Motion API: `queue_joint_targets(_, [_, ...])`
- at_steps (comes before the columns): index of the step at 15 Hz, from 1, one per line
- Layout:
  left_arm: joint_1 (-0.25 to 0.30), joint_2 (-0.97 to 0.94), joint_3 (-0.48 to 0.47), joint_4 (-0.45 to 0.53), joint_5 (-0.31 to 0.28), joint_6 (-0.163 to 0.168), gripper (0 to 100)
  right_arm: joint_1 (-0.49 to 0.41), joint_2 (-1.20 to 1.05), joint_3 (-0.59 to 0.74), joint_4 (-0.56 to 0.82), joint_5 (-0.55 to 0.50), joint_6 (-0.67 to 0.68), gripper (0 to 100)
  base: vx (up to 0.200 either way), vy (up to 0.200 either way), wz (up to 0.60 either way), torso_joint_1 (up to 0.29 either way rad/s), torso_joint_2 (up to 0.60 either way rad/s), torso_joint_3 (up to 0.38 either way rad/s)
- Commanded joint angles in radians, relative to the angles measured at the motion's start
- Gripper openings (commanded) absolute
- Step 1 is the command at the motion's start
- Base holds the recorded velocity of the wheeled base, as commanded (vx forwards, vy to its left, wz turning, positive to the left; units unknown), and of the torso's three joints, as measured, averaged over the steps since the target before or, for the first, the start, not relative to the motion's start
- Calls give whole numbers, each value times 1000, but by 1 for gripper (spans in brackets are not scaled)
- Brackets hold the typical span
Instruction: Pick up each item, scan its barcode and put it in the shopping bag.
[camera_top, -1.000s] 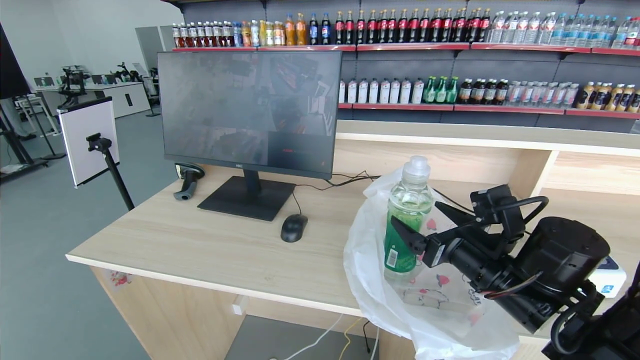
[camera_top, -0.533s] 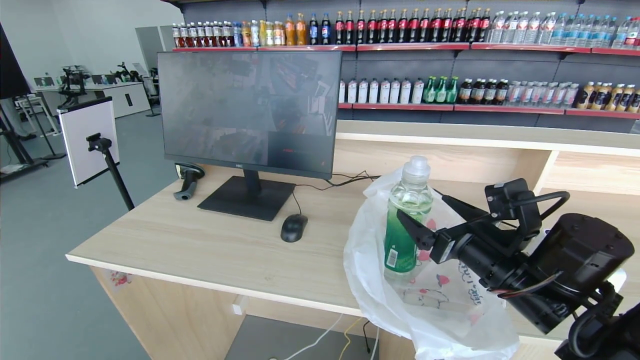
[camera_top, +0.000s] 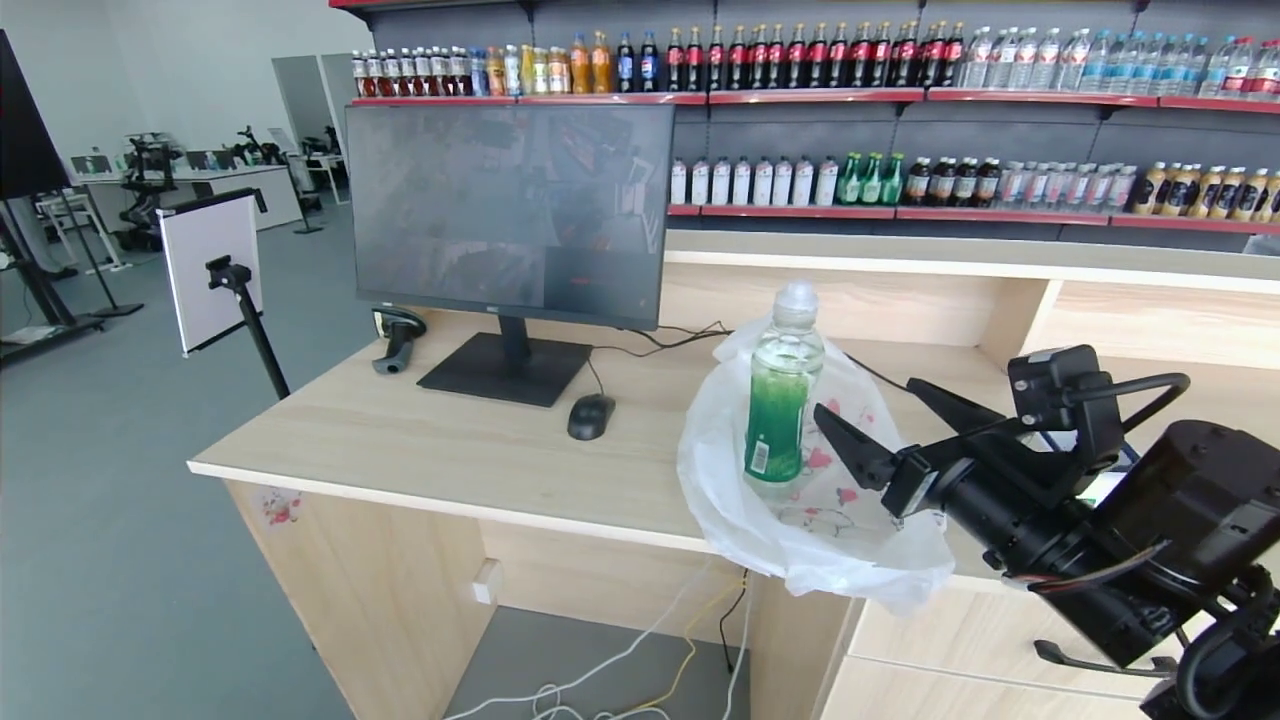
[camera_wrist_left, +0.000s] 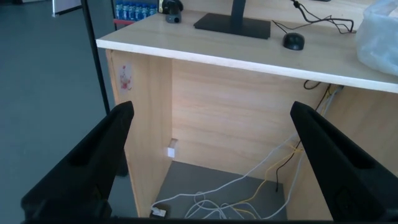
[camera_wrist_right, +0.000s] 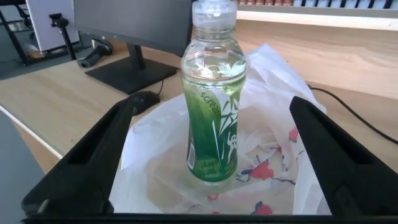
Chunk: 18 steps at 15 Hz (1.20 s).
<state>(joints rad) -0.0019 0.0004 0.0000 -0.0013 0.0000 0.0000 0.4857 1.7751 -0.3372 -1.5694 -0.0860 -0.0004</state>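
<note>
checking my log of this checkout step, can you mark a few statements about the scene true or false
1. The clear plastic bottle with the green label stands upright in the white plastic shopping bag. True.
2. The right claw is shut on the bottle. False: it is open and apart from the bottle, beside it.
3. The black computer mouse lies in the bag. False: it lies on the light wooden counter, between the bag and the stand of the black monitor.
4. The left claw is open, low in front of the counter. True.
</note>
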Motion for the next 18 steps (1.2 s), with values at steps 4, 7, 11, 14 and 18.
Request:
queue_joint_targets(4, [0,0,0,0,0,0,100,-1,-6,0,-1,0,0,100,-100,0,0,2,2,1])
queue_joint_targets(7, [0,0,0,0,0,0,100,-1,-8,-5,-1,0,0,100,0,0,-600,-4,-1,4])
queue_joint_targets(11, [0,0,0,0,0,0,100,17,-6,-2,-1,0,-1,100,0,0,-150,4,1,1])
queue_joint_targets(14, [0,0,0,0,0,0,100,17,-6,-2,-1,0,-1,100,0,-200,0,-1,-4,1])
queue_joint_targets(18, [0,0,0,0,0,0,100,14,-6,-9,-1,0,-1,100,0,-200,0,5,-1,0])
